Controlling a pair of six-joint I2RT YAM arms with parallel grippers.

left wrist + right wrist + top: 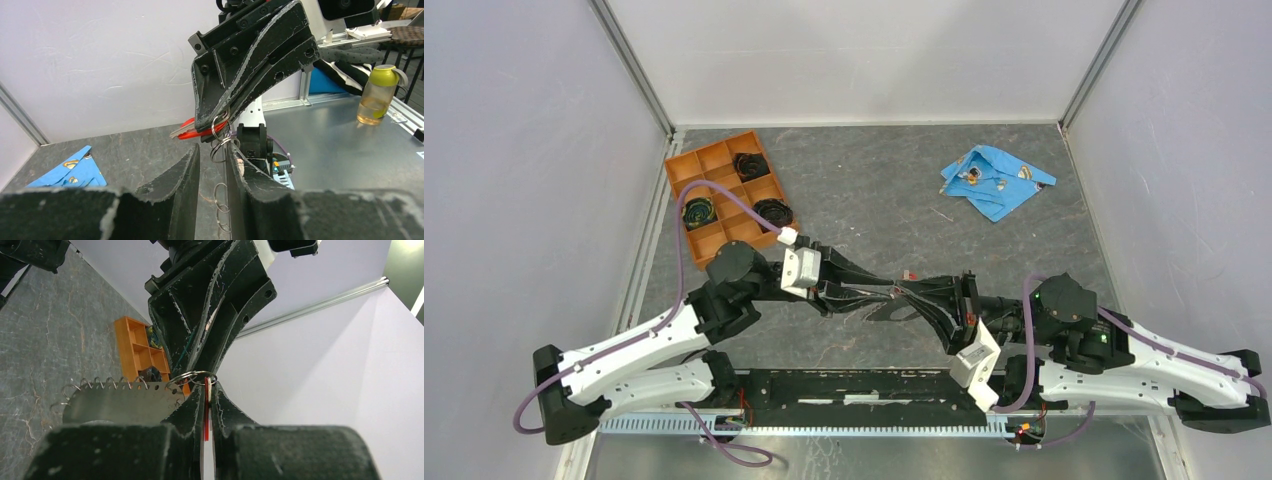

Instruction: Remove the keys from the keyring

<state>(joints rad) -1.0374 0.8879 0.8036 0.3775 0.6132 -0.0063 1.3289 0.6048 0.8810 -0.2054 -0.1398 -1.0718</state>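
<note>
My two grippers meet tip to tip above the middle of the table. My right gripper (206, 390) is shut on the red-headed key (206, 412), which shows edge-on between its pads and also in the left wrist view (192, 133) and the top view (908, 273). The thin silvery keyring (195, 376) passes through the key's head. In the left wrist view the keyring (219, 150) lies against the right fingertip of my left gripper (213, 150). That gripper's jaws stand a narrow gap apart, and the ring does not touch its left finger.
A thin metal plate (120, 402) with several small wire rings along its edge hangs by the keyring. An orange compartment tray (686, 195) holding black coiled rings (750, 165) stands at the back left. A blue cloth (994, 185) with printed yellow and brown patterns lies at the back right.
</note>
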